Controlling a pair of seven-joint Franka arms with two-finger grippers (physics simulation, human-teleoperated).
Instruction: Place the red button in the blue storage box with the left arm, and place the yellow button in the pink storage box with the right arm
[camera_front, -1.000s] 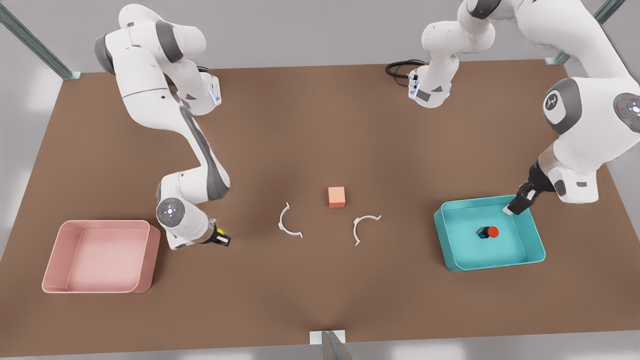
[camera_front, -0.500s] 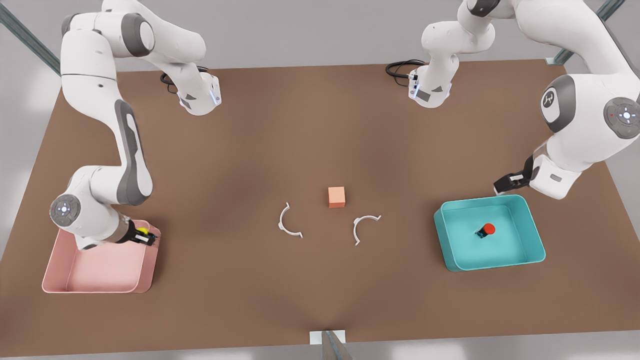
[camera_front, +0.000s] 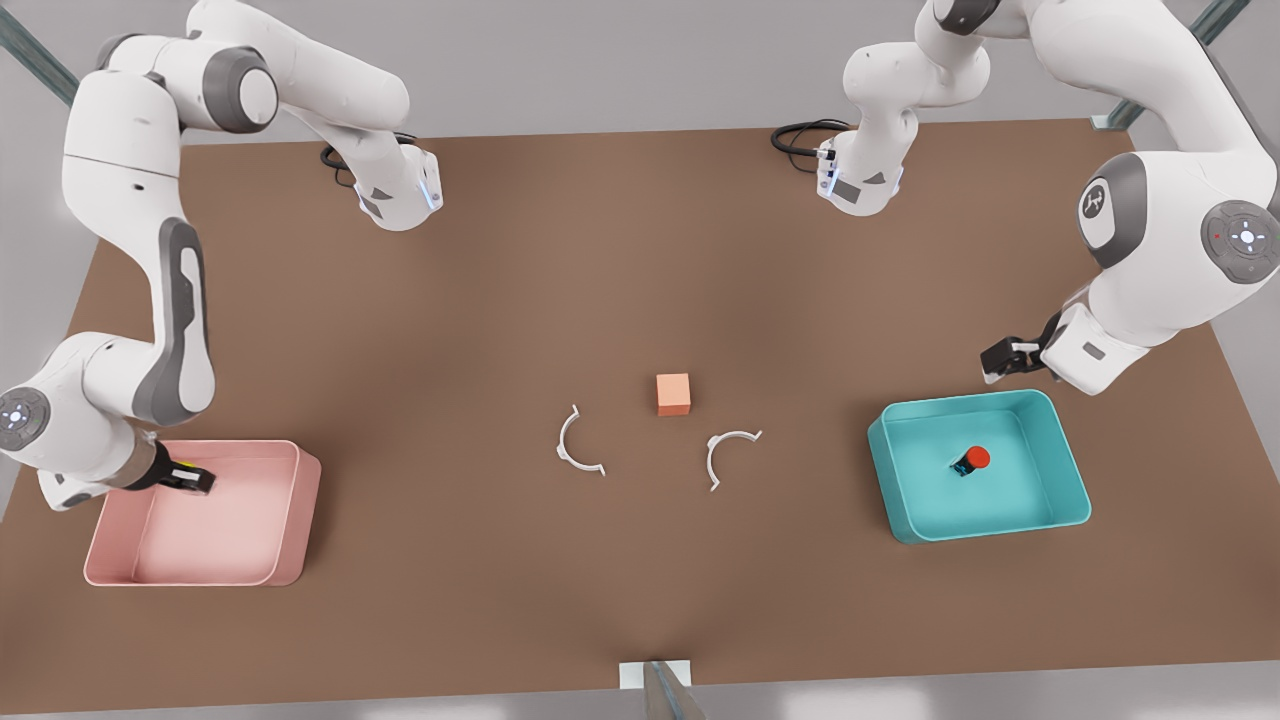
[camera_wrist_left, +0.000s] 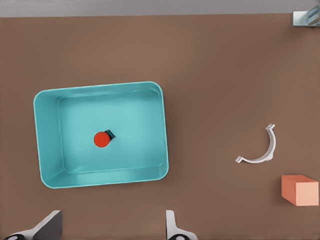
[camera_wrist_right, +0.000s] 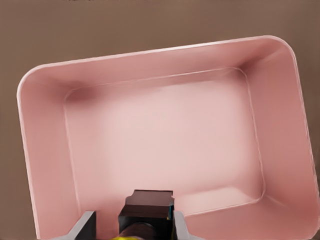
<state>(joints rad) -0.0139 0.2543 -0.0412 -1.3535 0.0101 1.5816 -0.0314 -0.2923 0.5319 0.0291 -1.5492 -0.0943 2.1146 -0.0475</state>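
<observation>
The red button (camera_front: 977, 459) stands upright inside the blue storage box (camera_front: 1070, 470) at the front view's right; the left wrist view shows the red button (camera_wrist_left: 102, 139) near the middle of the blue box (camera_wrist_left: 47, 135). My left gripper (camera_front: 1005, 356) hangs open just behind the box's far rim, apart from it, its fingertips (camera_wrist_left: 50, 223) wide apart with nothing between them. At the front view's left, my right gripper (camera_front: 192, 481) is shut on the yellow button (camera_wrist_right: 146, 206), above the far part of the pink storage box (camera_front: 290, 520), whose floor (camera_wrist_right: 160, 140) is bare.
An orange cube (camera_front: 673, 393) sits mid-table, with two white curved clips (camera_front: 577, 443) (camera_front: 728, 452) in front of it. A black cable (camera_front: 800, 135) lies by the far arm base. Open brown table stretches between the two boxes.
My right gripper carried the yellow button leftward in the front view, from beside the pink box to over it. My left gripper rose out of the blue box and drew back behind its rim.
</observation>
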